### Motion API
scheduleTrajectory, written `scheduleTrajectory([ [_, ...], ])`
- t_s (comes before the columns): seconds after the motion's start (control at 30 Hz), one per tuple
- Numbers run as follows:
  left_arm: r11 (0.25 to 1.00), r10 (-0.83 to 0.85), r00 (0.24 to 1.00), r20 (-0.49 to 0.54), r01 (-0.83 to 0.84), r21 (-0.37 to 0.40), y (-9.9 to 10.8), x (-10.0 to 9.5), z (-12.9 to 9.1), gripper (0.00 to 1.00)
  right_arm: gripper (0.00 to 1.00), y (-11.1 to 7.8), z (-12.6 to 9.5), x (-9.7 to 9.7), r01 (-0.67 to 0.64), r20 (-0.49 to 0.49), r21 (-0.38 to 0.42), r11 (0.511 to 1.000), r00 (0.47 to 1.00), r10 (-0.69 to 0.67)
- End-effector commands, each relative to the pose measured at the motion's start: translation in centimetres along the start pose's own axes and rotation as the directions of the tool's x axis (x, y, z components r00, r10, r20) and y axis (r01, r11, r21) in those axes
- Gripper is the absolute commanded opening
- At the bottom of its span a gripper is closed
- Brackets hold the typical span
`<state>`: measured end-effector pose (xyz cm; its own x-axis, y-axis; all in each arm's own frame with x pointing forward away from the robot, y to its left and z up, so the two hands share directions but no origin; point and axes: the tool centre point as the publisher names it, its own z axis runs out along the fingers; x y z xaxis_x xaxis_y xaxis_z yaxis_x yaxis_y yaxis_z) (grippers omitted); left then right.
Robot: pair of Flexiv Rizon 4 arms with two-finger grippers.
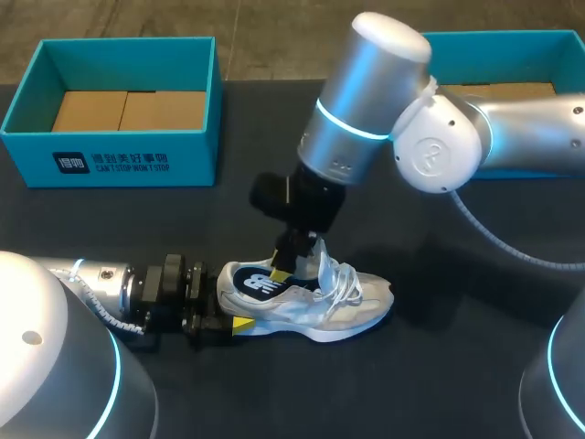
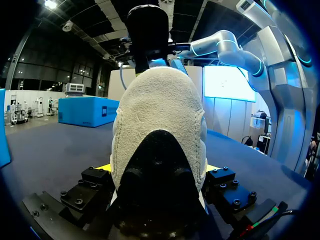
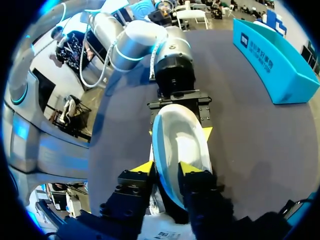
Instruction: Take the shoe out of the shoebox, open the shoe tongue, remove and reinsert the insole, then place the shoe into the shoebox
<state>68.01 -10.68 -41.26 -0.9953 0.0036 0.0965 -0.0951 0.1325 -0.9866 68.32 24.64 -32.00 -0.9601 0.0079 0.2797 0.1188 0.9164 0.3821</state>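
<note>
Second shoebox partly behind right arm

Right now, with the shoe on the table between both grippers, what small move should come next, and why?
Probably finish closing the right gripper and raise it slightly, drawing the insole out of the shoe. Its fingers are closing on what looks like the insole at the opening, while the left gripper clamps the heel, so the shoe should stay put.
</note>
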Motion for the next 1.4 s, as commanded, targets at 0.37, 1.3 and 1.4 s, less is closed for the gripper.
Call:
scheduleTrajectory([
  [0.37,1.000,0.000,1.000,0.001,0.000,0.000,0.0,0.0,0.0,0.00,0.00,1.1,0.1,-0.7,0.082,-0.038,-0.015,0.997,0.996,-0.082],
  [1.3,1.000,0.000,1.000,0.001,0.000,0.000,0.0,0.0,0.0,0.00,0.40,2.0,0.5,-0.8,0.201,-0.142,-0.019,0.979,0.969,-0.202],
  [1.4,1.000,0.000,1.000,0.001,0.000,0.000,0.0,0.0,0.0,0.00,0.41,1.5,0.5,-0.8,0.184,-0.158,-0.030,0.982,0.970,-0.187],
])
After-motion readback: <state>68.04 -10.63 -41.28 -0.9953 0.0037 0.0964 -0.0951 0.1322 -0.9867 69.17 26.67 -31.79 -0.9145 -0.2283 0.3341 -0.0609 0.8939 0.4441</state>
